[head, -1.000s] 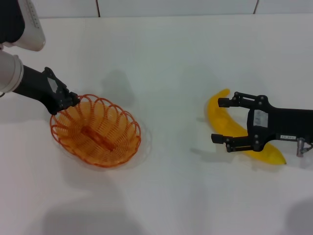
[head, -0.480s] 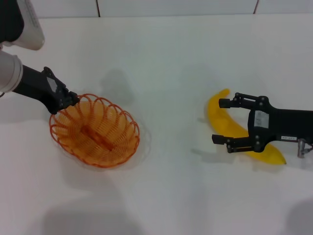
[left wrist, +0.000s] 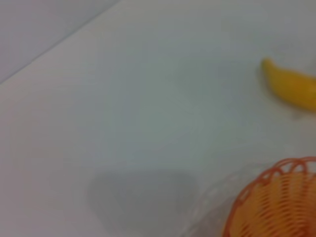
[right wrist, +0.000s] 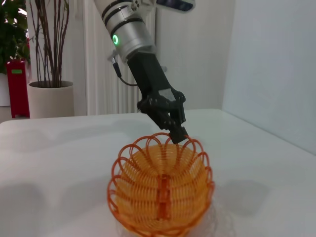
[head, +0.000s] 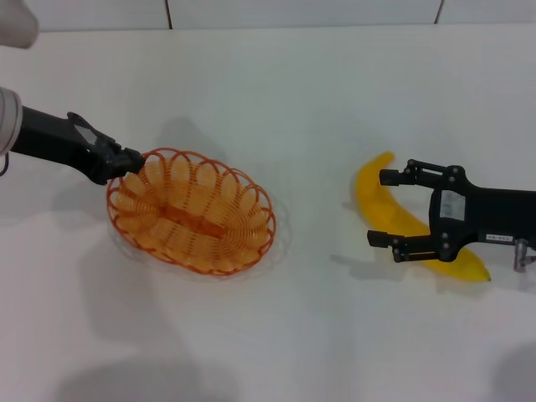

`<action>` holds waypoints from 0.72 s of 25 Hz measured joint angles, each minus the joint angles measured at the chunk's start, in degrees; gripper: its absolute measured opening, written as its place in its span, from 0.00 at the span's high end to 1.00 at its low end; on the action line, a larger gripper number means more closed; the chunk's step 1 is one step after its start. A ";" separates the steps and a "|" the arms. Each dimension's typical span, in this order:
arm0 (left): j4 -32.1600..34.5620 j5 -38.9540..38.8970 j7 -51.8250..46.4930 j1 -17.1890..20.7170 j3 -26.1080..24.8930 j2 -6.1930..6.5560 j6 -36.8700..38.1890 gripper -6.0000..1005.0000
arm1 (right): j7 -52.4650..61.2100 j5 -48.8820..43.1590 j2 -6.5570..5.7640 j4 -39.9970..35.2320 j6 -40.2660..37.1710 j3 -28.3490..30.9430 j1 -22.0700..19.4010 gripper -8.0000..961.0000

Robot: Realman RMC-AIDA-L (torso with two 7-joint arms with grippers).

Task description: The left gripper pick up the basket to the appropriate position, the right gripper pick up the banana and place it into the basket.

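The left gripper is coming in from the robot's left side, low over the table, and its fingers are pinched onto the scalloped rim of the basket at the end nearest that arm. You can see the same grip from the right wrist view, where the left gripper is reaching down from a black wrist and silver-grey arm and clamping one of the orange wire loops at the far edge of the basket. Compared to half a second ago, the basket is sitting noticeably further toward the middle of the table and a bit further from the robot, so the left arm is dragging or carrying it that way. Can't really tell if it's lifted or just sliding. Nothing is inside it.

The right gripper is over on the robot's right, fingers spread wide, held in the air above the banana without closing on it. It's sitting pretty much where it was before. The banana is lying flat on the table, well apart from the basket, one end pointing away from the robot and the other sticking out on the near side of the gripper.

The left wrist view is just catching the basket rim in a corner and the banana farther off.
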 joint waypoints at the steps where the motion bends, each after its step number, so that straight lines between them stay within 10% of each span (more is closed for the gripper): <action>1: 0.23 -0.76 -0.87 0.19 -0.17 0.05 0.59 0.95 | 0.03 0.01 -0.03 0.00 -0.01 0.02 -0.08 0.07; 18: 2.74 -12.52 -3.99 4.16 -1.12 0.25 4.13 0.94 | 0.12 0.69 -0.08 0.00 0.03 0.08 -0.49 0.07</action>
